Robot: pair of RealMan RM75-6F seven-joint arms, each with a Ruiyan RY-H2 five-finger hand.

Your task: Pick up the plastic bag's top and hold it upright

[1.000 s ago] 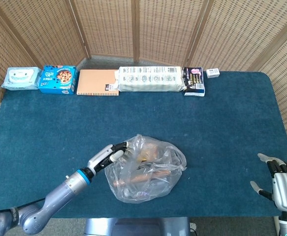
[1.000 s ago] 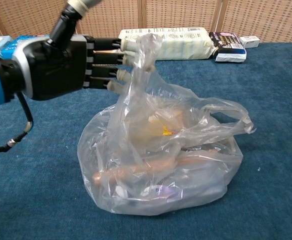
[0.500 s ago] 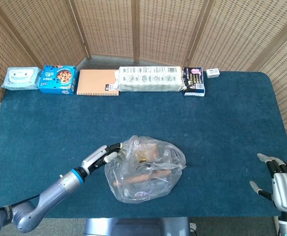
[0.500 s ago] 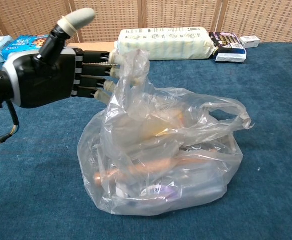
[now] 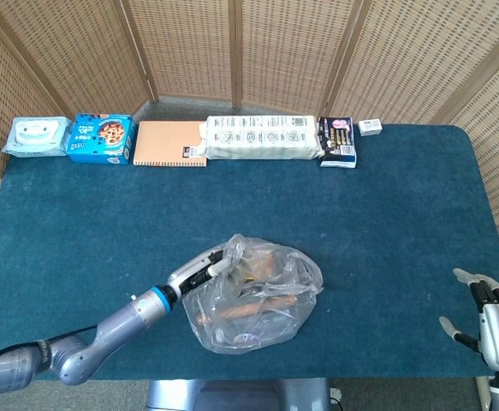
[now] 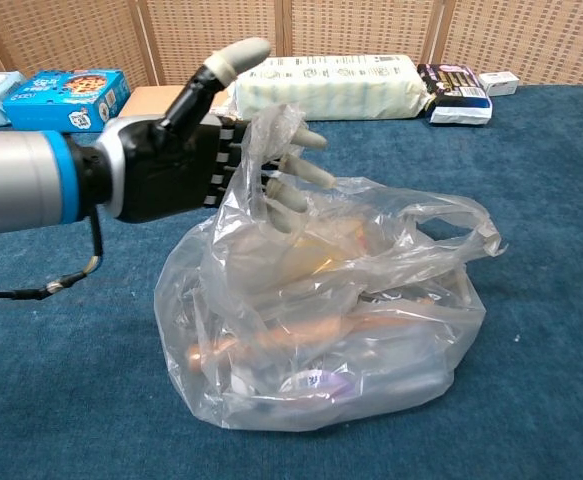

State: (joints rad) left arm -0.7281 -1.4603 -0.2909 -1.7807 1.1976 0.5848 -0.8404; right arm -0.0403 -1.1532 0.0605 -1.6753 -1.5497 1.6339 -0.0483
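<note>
We see the plastic bag sitting near the front edge of the blue table, a little left of centre, slumped on its base with some items inside that we cannot identify through the crinkled film. One peak of the bag's top rises at its left side.

The left hand reaches in from the left at that raised peak. Its fingers are stretched out and pass in and behind the thin film there, with the thumb raised above them. We cannot tell from either view whether the film is actually pinched or merely draped against the fingers.

The right hand hovers above the near right corner of the table, well apart from the bag, fingers spread and holding nothing.

Along the far edge we see, from left to right, a pack of wipes, a blue snack box, an orange notebook, a long white package, a dark packet and a small white box.
</note>
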